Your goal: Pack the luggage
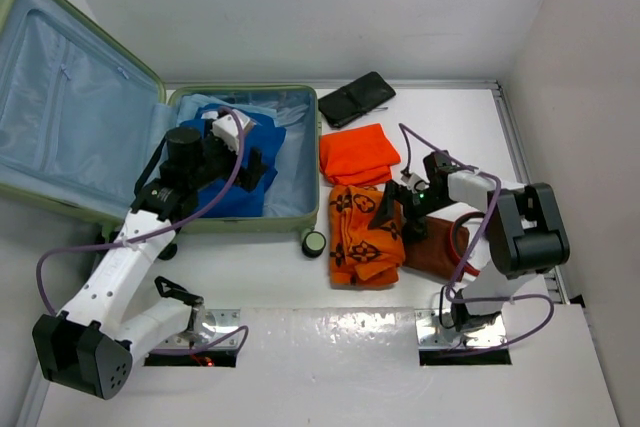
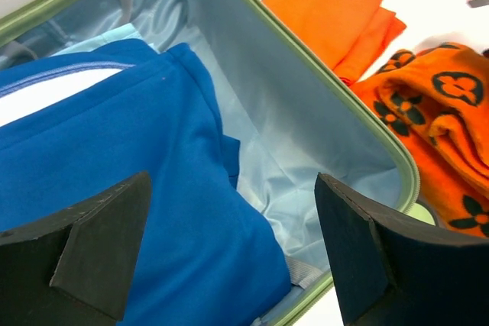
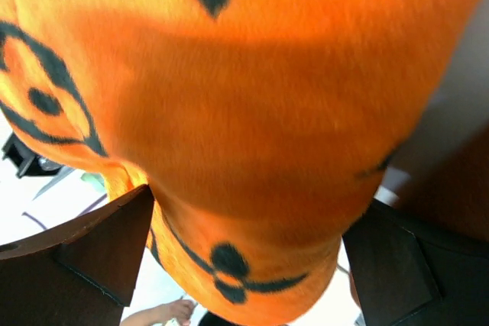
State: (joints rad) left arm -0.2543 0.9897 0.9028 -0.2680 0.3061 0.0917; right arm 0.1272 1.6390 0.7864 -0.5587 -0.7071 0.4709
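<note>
The luggage (image 1: pixel 246 224) lies open at the left with its lid (image 1: pixel 70 97) tipped back, showing light-blue lining. A folded blue garment (image 1: pixel 238 175) lies in its base. My left gripper (image 1: pixel 258 169) hovers over that garment, open and empty. In the left wrist view the gripper (image 2: pixel 229 257) is above the blue garment (image 2: pixel 137 158), near the green rim (image 2: pixel 344 89). My right gripper (image 1: pixel 392 209) is open at the right edge of an orange cloth with black flower marks (image 1: pixel 362 242). In the right wrist view the gripper (image 3: pixel 248 257) straddles a bulge of this cloth (image 3: pixel 244 112).
A plain orange folded cloth (image 1: pixel 358 153) lies right of the luggage, with a black pouch (image 1: pixel 355 99) behind it. A brown item (image 1: pixel 437 253) lies under my right arm. A black caster wheel (image 1: pixel 314 243) sticks out at the luggage's near right corner. A wall runs along the right.
</note>
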